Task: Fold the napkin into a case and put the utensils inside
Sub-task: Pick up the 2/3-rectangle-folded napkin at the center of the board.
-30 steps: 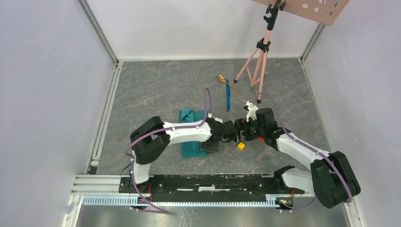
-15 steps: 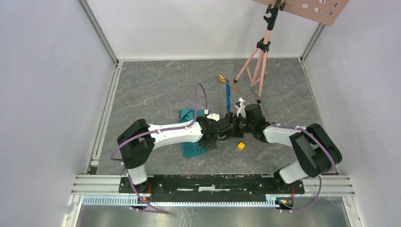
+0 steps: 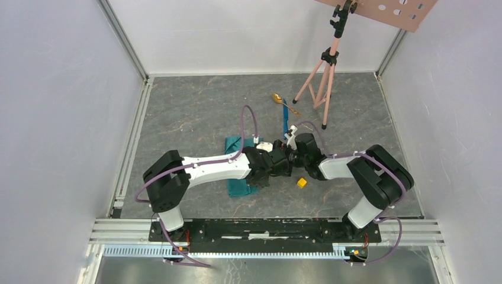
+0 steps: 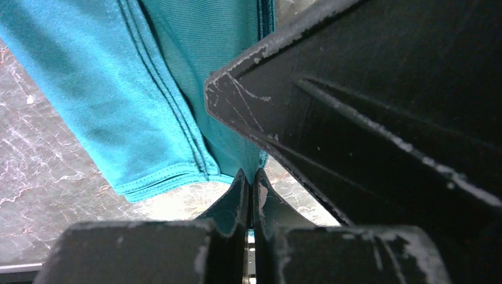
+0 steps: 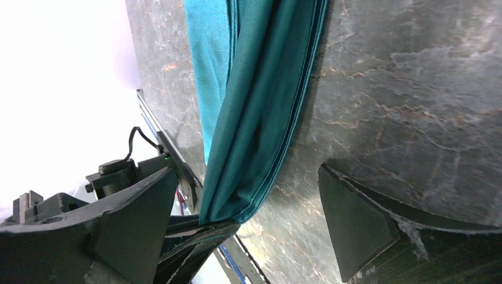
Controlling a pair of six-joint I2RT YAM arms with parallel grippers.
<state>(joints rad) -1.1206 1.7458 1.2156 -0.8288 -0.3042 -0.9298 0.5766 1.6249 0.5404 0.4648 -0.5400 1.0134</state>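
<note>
The teal napkin (image 3: 238, 177) lies folded into a narrow strip, mostly hidden under my left arm in the top view. My left gripper (image 4: 251, 184) is shut on the napkin's (image 4: 148, 89) near corner and holds that layer up off the table. My right gripper (image 5: 248, 171) stands open, its fingers (image 5: 361, 219) on either side of the raised napkin edge (image 5: 254, 118), right against the left gripper's fingers (image 5: 201, 234). From above, the two grippers (image 3: 284, 160) meet nose to nose. The gold spoon (image 3: 277, 98) and blue knife (image 3: 285, 121) lie farther back.
A small yellow cube (image 3: 302, 183) sits just in front of the right wrist. A pink tripod (image 3: 322, 77) stands at the back right. White walls enclose the grey table, and an aluminium rail (image 3: 237, 236) runs along its near edge.
My left gripper has closed on the napkin's corner. The right arm has swung left, bringing its open gripper up against the left one.
</note>
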